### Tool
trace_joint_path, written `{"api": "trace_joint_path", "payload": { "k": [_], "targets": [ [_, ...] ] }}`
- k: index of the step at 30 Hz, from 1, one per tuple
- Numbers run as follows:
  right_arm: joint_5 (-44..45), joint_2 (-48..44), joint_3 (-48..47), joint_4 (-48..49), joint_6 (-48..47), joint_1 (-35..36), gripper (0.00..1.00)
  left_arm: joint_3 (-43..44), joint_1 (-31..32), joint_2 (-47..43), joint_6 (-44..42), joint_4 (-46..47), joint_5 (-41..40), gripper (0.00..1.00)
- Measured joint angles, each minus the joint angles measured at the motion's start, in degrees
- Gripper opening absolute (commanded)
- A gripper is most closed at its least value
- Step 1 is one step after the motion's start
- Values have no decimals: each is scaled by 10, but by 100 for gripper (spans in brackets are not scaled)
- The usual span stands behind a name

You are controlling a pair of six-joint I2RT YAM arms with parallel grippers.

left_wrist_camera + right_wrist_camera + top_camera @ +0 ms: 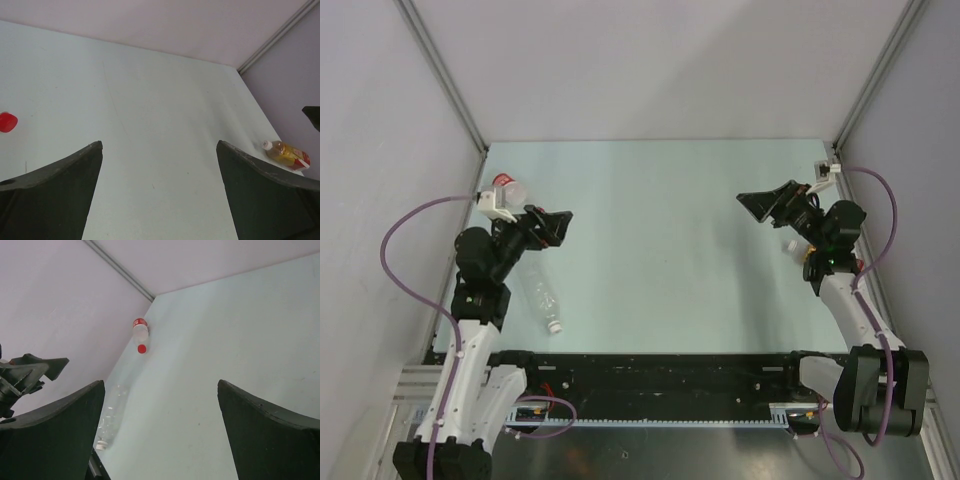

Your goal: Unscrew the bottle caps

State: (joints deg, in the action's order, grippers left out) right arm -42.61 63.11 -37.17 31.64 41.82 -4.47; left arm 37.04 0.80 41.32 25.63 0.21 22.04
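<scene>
Progress: no cap is seen removed; all three unscrewings are judged still to be done.
Left fingers (60, 195): spread wide, nothing held.
Right fingers (265, 435): spread wide, nothing held.
Crinkled bottle (540, 295): laid on the counter (660, 230) at 8 o'clock, apparently empty; white cap (554, 326) seated on its neck.
Red-label bottle (140, 332): laid at the counter's 10 o'clock edge, clear, no liquid made out; red cap (142, 348) seen at its neck.
Amber bottle (286, 153): laid at the 3 o'clock edge, amber liquid inside; second white cap (267, 145) on.
</scene>
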Motion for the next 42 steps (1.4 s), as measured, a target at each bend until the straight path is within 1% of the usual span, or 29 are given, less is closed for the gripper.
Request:
{"api": "trace_joint_path", "payload": {
  "k": [4,8,14,18,23,27,33,37,42],
  "targets": [
    [-1,2,1,-17,-5,13,99,-19,-1,-34,14,-1,-20,100],
    [23,2,1,-66,-38,55,99,-35,-1,-41,27,-14,-24,99],
    [90,-3,1,-143,-109,150,99,-34,-1,1,47,-98,-56,100],
    [129,-5,1,-170,-145,211,99,-37,-1,27,80,-178,-92,99],
    [149,5,1,-179,-171,262,99,-75,-1,33,112,-231,-131,99],
    [152,31,1,-177,-175,286,99,-96,14,29,133,-260,-190,99],
    [154,63,1,-176,-174,314,99,-92,75,36,150,-275,-330,99],
    [153,73,1,-175,-174,321,99,-92,95,43,154,-289,-382,99],
    [151,89,1,-166,-173,321,99,-92,118,43,167,-329,-432,96]
  ]
}}
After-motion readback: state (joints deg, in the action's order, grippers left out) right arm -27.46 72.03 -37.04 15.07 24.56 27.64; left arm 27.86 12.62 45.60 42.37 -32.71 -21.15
